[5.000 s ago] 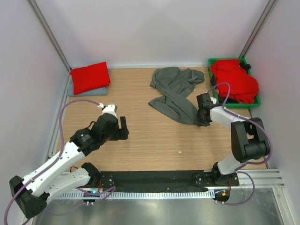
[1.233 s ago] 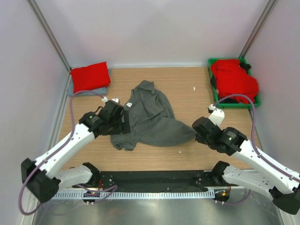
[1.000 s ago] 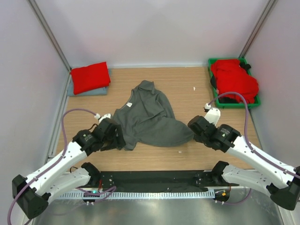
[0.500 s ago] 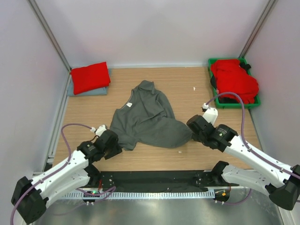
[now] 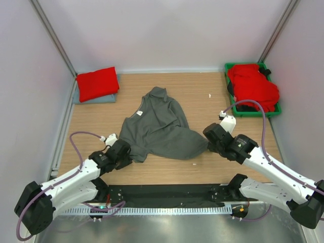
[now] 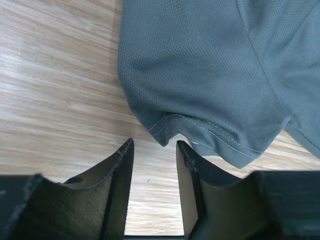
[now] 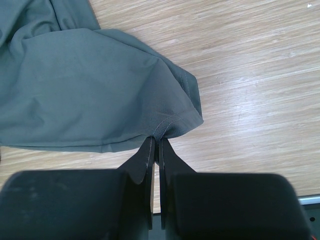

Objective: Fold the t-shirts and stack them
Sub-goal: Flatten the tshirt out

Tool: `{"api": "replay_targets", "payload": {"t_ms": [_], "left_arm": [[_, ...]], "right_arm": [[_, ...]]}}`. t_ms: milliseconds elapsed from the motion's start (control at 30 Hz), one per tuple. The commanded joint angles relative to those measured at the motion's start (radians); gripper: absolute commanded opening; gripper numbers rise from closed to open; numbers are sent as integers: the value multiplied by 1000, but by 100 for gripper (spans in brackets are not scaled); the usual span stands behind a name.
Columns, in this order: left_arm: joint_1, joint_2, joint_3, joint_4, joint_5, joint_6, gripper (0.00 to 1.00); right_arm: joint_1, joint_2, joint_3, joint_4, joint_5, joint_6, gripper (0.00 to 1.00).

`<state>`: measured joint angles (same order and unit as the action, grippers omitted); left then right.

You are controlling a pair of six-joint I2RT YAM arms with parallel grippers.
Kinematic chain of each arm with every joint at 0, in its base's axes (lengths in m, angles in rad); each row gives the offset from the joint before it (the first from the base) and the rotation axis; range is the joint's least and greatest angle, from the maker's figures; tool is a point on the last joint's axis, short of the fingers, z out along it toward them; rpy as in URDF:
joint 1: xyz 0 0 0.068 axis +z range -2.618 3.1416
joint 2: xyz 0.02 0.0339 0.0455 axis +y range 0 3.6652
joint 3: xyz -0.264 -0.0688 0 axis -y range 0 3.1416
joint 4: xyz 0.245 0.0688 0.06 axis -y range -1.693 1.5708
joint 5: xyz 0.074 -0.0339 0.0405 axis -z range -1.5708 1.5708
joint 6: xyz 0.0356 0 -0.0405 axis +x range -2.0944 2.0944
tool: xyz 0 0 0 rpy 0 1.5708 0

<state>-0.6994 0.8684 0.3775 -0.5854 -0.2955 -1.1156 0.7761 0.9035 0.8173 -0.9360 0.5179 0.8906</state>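
Left gripper [image 6: 155,144] nearer t-shirt [image 6: 200,75] hem

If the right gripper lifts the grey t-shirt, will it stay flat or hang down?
The grey t-shirt probably hangs limp: it lies in soft folds. Its thin mesh weave suggests it is light. Held by the right gripper at one hem only, it may bunch.

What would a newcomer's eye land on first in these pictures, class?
The crumpled dark grey t-shirt spread mid-table, with the right gripper pinching its right corner and the left gripper open at its left hem. Next, the bright reds: a folded red shirt at the far left corner and a red heap in the green bin at the far right.
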Motion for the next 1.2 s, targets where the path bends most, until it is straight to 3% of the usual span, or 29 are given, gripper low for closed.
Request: {"api": "replay_targets", "payload": {"t_ms": [0, 267, 400, 633, 867, 1167], "left_arm": [[-3, 24, -6, 58, -53, 19, 40], [-3, 60, 3, 87, -86, 34, 25], [-3, 78, 14, 98, -85, 49, 0], [-11, -28, 167, -78, -34, 117, 0], [-14, -149, 595, -488, -119, 247, 0], [-12, -56, 1194, -622, -65, 574, 0]], "right_arm": [[-8, 5, -6, 37, 8, -13, 1], [-14, 5, -7, 39, 4, -16, 1], [-17, 5, -7, 37, 1, -18, 1], [-18, -21, 34, 28, -9, -27, 1], [-17, -92, 249, -15, -10, -137, 1], [-17, -169, 586, -14, -119, -358, 1]]}}
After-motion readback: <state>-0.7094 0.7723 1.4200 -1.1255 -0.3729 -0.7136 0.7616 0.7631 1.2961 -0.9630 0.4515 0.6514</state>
